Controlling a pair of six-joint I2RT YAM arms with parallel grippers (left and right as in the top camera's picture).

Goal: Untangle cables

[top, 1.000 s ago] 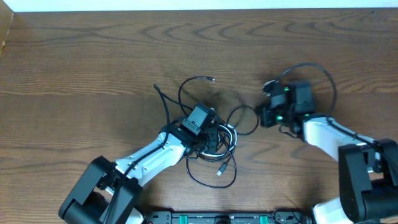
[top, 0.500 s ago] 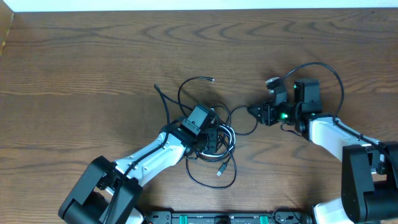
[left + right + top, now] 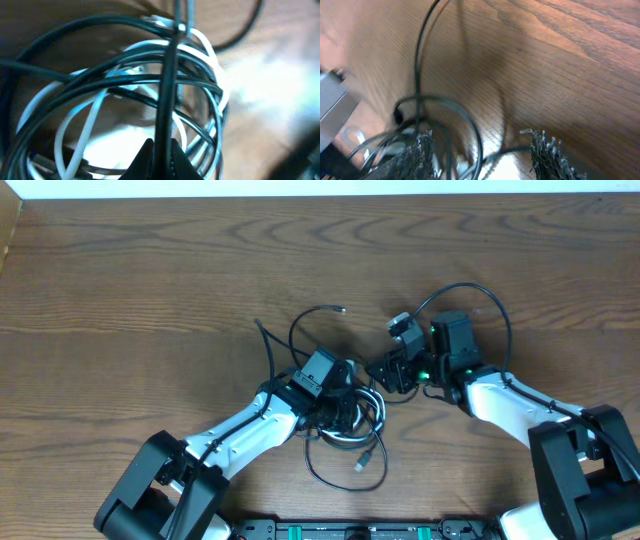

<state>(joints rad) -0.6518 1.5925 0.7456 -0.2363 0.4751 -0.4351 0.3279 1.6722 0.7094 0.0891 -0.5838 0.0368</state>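
The left gripper (image 3: pixel 342 408) sits on the middle of the tangle on the wooden table (image 3: pixel 150 280). Its fingers are pressed together, and in the left wrist view they pinch a single strand of the black cable (image 3: pixel 167 85) that runs straight up from the fingertips (image 3: pixel 161 155). Around and under the left gripper the white cable (image 3: pixel 374 408) lies in a tight coil of several turns. The wrist view shows its pale loops (image 3: pixel 212 57) interleaved with dark loops of the black cable, over and under each other. From the left gripper the black cable (image 3: pixel 292 332) spreads outward. One wide arc rises on the far side and ends in a small plug (image 3: pixel 340 308), and a bend of the left arm's own cable points up to the left of it. A further loop drops on the near side, where a small light plug (image 3: pixel 364 463) lies just inside the curve. The right gripper (image 3: pixel 383 370) is just to the right of the left gripper, near the edge of the coil and pointing toward it. Its fingers (image 3: pixel 417 155) stand clearly apart. The right wrist view shows black loops (image 3: pixel 420 50) lying between and ahead of the fingers, with nothing clamped. That view is blurred, so I cannot tell whether either finger touches a strand.
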